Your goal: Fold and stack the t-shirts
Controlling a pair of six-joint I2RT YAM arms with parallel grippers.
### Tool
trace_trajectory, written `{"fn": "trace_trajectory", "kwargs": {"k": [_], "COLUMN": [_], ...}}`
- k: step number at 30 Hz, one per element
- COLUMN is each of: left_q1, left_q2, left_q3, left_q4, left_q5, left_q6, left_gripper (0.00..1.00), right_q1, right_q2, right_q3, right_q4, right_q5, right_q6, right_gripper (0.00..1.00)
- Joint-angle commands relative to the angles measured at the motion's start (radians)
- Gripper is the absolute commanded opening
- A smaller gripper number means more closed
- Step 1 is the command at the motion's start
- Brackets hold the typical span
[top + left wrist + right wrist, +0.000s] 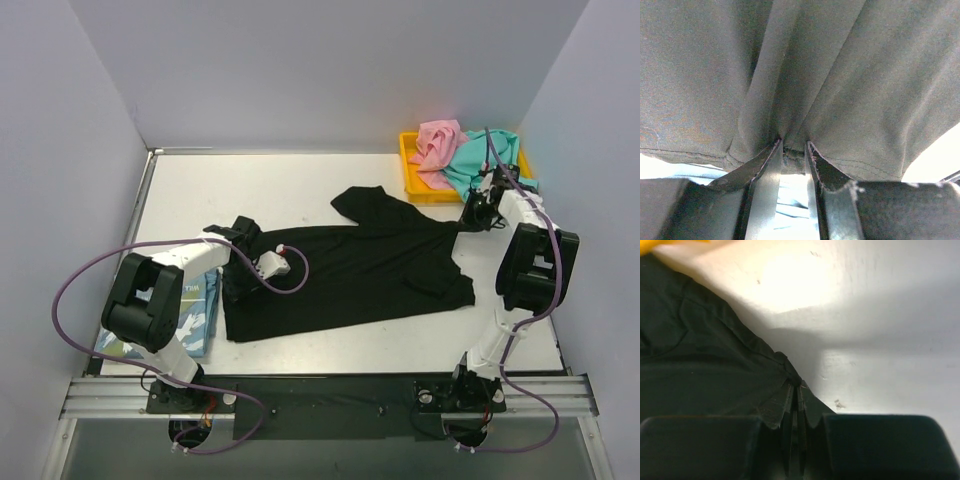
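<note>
The left fingers (760, 167) pinch the hem of the black t-shirt (360, 265) at its 9 o'clock end, and the right fingers (776, 407) pinch its 2 o'clock edge. The shirt lies spread on the desk (300, 190). At 1 o'clock, a pink t-shirt (437, 140) and a teal t-shirt (478, 165) are heaped in a tray (408, 165).

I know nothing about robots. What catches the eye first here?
A black t-shirt lies spread across the table, the left gripper pinching its left end and the right gripper its right. At the far right, a yellow tray holds a pink t-shirt and a teal t-shirt.
</note>
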Motion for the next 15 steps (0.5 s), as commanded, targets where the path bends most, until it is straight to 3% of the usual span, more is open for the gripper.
{"fn": "trace_trajectory", "kwargs": {"k": [1,4,6,8,10,15], "left_q1": [0.006,0.006,0.005,0.006,0.006,0.005], "left_q2": [0.073,0.073,0.074,0.074,0.073,0.059], "left_q3": [-0.074,-0.077,-0.073,-0.064,-0.045,0.031], "left_q4": [0.081,0.084,0.079,0.071,0.064,0.041], "left_q5": [-0.050,-0.045,-0.044,-0.044,-0.044,-0.030], "left_q6": [0.011,0.008,0.002,0.000,0.001,-0.005], "left_gripper": [0.36,0.36,0.36,0.36,0.38,0.41], "right_q1": [0.044,0.061,0.062,0.062,0.059,0.025], "right_q2": [0.011,0.036,0.043,0.040,0.017,-0.149], "right_q3": [0.082,0.102,0.091,0.087,0.088,-0.014], "right_q4": [0.017,-0.009,-0.007,-0.021,-0.043,-0.095], "right_q5": [0.018,0.034,0.049,0.073,0.107,0.286], "right_q6": [-0.131,-0.140,-0.131,-0.120,-0.090,0.086], "right_gripper": [0.00,0.00,0.15,0.41,0.48,0.54]}}
